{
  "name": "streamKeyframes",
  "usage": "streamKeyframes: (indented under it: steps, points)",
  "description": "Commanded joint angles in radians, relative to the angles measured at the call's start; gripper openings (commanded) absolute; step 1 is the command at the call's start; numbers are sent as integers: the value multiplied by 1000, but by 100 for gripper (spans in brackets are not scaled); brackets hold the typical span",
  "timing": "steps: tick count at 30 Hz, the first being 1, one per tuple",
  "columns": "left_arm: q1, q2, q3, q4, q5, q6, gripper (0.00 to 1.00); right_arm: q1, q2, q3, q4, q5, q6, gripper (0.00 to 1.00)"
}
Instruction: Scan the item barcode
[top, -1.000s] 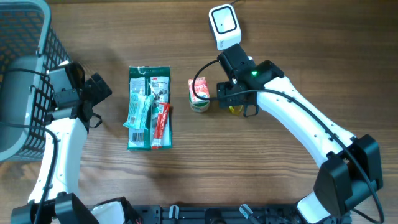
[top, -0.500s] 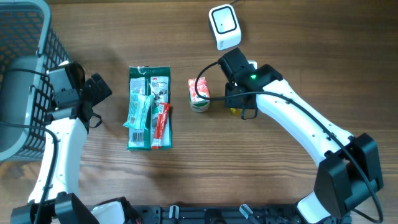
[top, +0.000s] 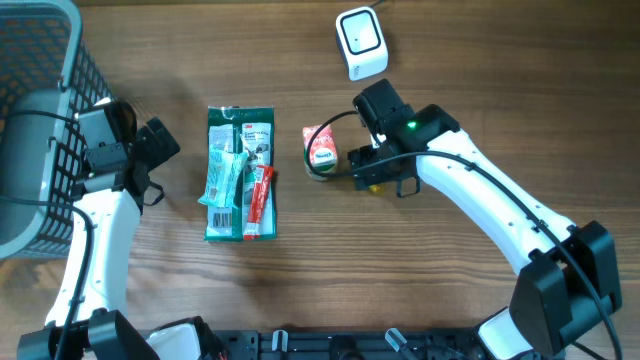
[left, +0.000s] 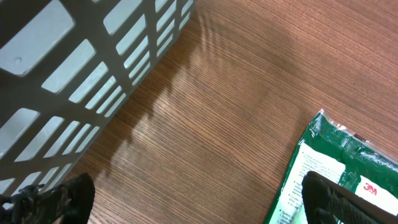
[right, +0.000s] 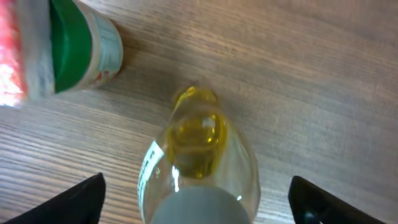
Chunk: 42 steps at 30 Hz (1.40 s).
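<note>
Overhead, the right claw (top: 365, 172) hangs at 3 o'clock of the jar (top: 322, 152), over a bottle (top: 370, 181) we can barely make out beneath it. The scanner (top: 361, 40) lies at 12 o'clock. The left claw (top: 155, 148) sits beside the basket (top: 40, 120).

Left wrist: its jaws stand apart over bare table (left: 236, 112), holding nothing.

Right wrist: the bottle stands upright between jaws spread wide, touching neither, with the jar at 10 o'clock. We judge a skewed squeeze could tip this round, slick bottle into the jar, or lift it with the barcode turned away from the scanner.
</note>
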Motion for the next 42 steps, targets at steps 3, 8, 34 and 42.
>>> streamKeyframes:
  steps: [3, 8, 34, 42]
  points:
    - [4, -14, 16, 3, 5, 13, 100, -3, -24, 42, 16, -26, 50, 100]
    - [4, -14, 16, 3, 5, 13, 100, -13, -19, 40, -13, -25, 105, 100]
    - [4, -14, 16, 3, 5, 13, 100, 98, 20, 134, 295, -131, 71, 65]
    - [4, -14, 16, 3, 5, 13, 100, 54, -35, 198, 163, -8, 96, 79]
